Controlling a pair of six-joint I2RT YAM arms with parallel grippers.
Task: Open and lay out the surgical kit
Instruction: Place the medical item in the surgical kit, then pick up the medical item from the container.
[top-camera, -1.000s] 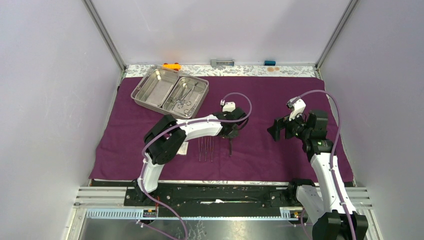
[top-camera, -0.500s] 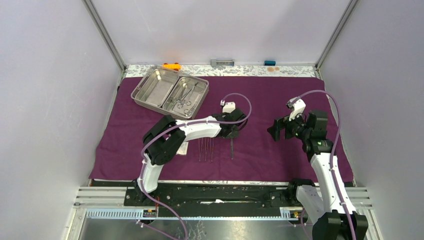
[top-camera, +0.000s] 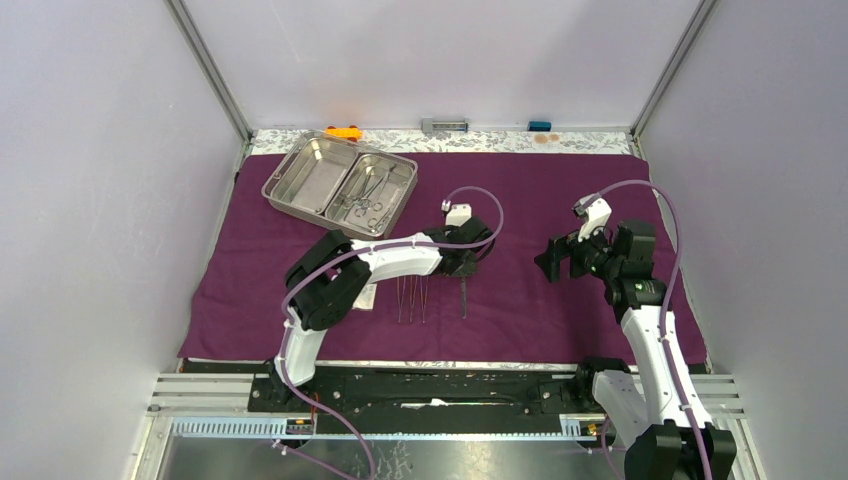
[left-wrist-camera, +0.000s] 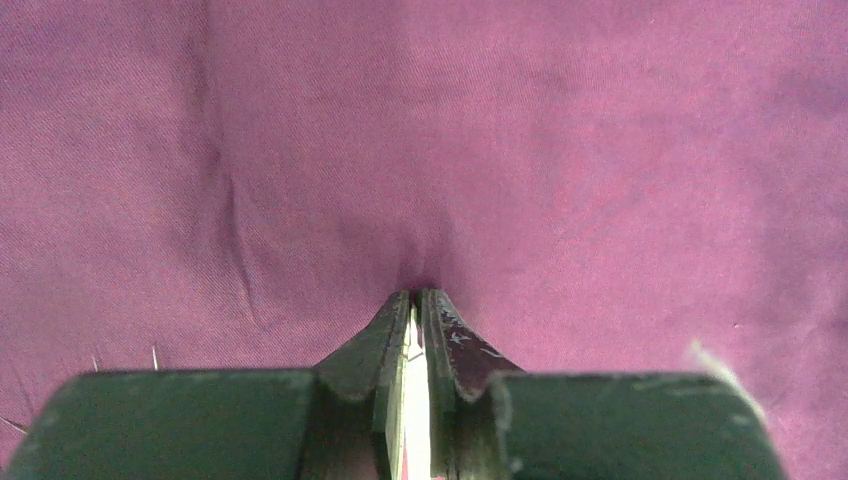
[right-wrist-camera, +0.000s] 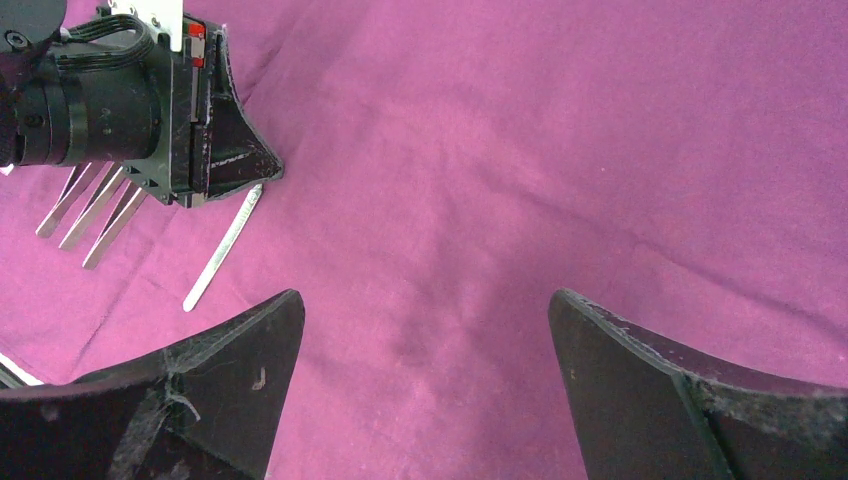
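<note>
Left claw (left-wrist-camera: 417, 295) nearly together on scalpel handle's far end, clamped or not cannot tell; long axis runs nearward from it; right claw (right-wrist-camera: 425, 296) apart, farther off

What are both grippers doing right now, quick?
Left gripper: jaws nearly closed at the end of the scalpel handle; whether they grip it cannot be told.
Right gripper: open, holding nothing.
</note>
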